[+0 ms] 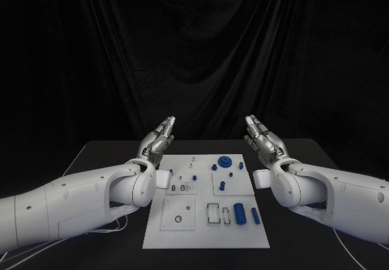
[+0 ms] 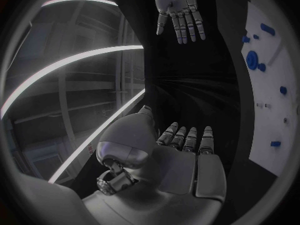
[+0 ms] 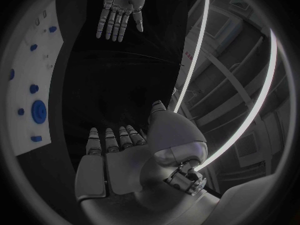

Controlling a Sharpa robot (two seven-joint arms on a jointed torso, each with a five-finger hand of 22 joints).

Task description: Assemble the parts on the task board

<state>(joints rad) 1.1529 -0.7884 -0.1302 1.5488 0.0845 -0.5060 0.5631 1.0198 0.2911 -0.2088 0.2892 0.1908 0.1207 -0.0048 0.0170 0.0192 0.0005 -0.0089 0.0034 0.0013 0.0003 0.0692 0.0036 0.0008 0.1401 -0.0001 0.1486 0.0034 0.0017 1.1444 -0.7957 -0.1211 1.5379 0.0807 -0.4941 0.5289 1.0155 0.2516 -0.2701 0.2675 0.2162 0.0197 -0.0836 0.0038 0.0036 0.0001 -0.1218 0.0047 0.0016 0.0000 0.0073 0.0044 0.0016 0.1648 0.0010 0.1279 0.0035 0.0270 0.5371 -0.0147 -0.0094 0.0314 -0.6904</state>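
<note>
Two arms: white, one from each side, both raised above the far end of the board.
Counter (image 1: 97, 154): black, carries the task board at centre.
Task board (image 1: 207, 239): white plate, lies flat between the two arms, long axis running away from the robot.
Left hand (image 1: 158, 140): fingers straight and apart, palm facing inward, holds nothing, clear of the board.
Right hand (image 1: 263, 139): same pose mirrored, fingers apart, holds nothing, clear of the board.
Parts: blue gear (image 1: 223, 163) near far edge; blue cylinder (image 1: 240, 213) and slimmer blue pin (image 1: 255, 215) side by side near right edge, lying flat; small blue pegs (image 1: 222, 184) mid-board.
</note>
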